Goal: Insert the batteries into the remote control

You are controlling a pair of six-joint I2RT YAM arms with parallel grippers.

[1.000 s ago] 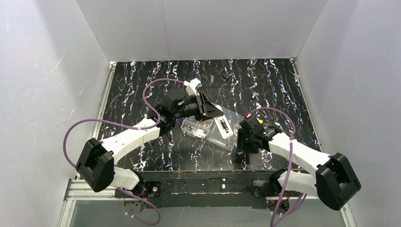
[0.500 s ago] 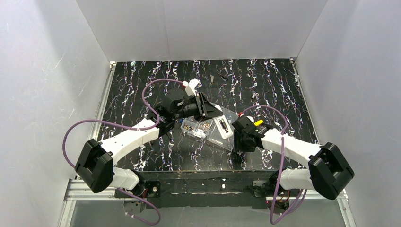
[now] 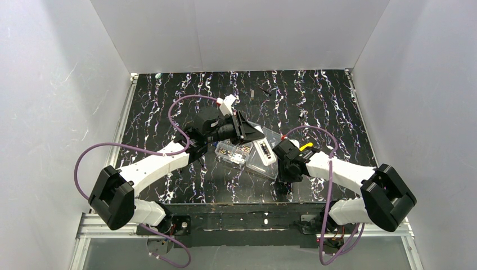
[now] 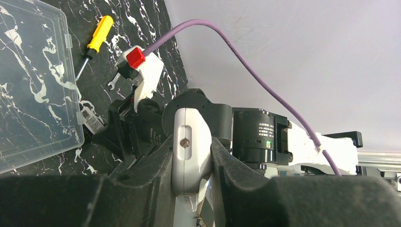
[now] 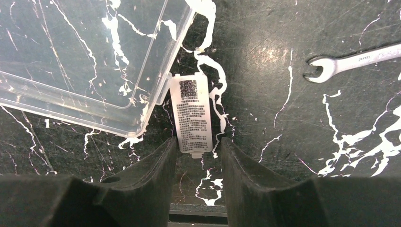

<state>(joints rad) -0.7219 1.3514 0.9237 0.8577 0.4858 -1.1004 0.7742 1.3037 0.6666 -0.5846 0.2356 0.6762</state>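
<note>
My left gripper (image 4: 191, 142) is shut on the remote control (image 4: 190, 158), a slim white bar gripped by its sides and seen end-on. In the top view the remote control (image 3: 264, 152) reaches out over the clear box from the left gripper (image 3: 251, 134). My right gripper (image 5: 198, 144) is open and low over the table. Its fingertips stand on either side of the near end of a small flat white piece with a printed label (image 5: 191, 116), with a gap on both sides. From above, the right gripper (image 3: 283, 169) is at the box's right corner. I cannot make out any batteries.
A clear compartmented box (image 3: 254, 164) lies mid-table with small parts (image 3: 235, 151) in its left cells; its corner (image 5: 142, 127) nearly touches the labelled piece. A yellow-handled screwdriver (image 4: 97, 38) and a small wrench (image 5: 352, 61) lie right of the box.
My right arm has swung left toward the box's right corner, and its jaws have narrowed. The left arm with the remote control has stayed in place.
</note>
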